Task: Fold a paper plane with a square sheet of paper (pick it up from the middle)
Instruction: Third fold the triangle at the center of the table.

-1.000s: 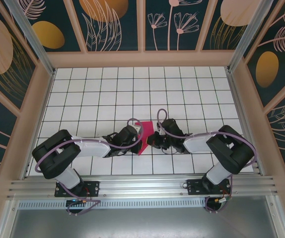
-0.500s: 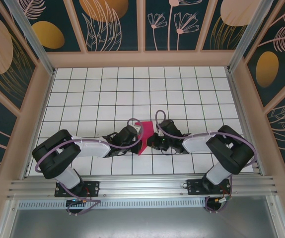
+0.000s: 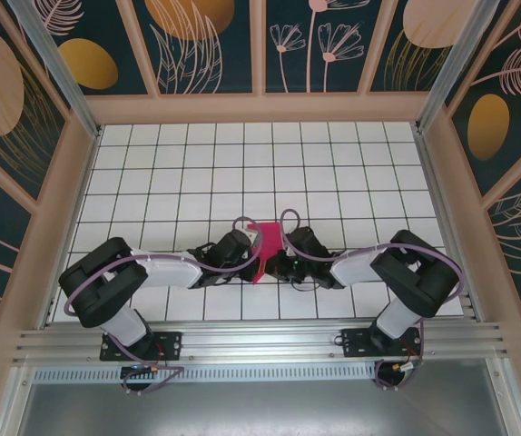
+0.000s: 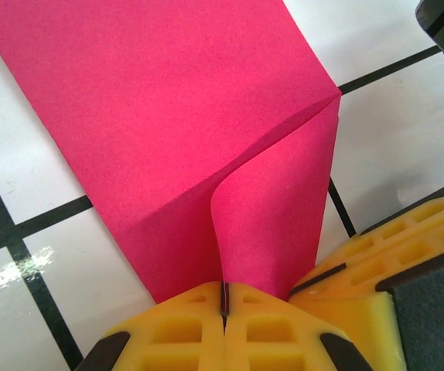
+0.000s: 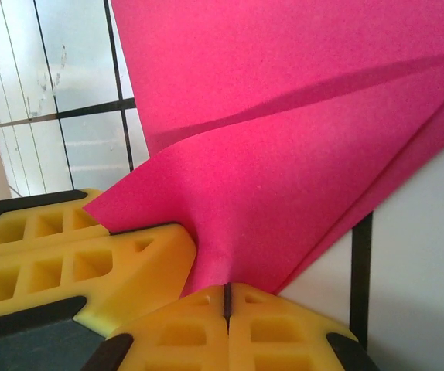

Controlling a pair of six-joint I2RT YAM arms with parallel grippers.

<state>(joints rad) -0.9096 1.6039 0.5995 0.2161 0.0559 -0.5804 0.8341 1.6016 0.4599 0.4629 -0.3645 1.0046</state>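
As both pinch paper (image 3: 266,239), right end effector (image 5: 227,297) moved slightly toward the near edge.

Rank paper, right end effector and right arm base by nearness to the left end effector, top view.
1. The pink paper: pinched in the left end effector.
2. The right end effector: just right, pinching the same paper.
3. The right arm base: near-right edge.

Magenta-pink paper (image 4: 152,116), yellow pincer fingers (image 4: 177,326), white table (image 3: 197,173) with black grid lines, dark teal walls (image 3: 206,45) with peach plant motifs.
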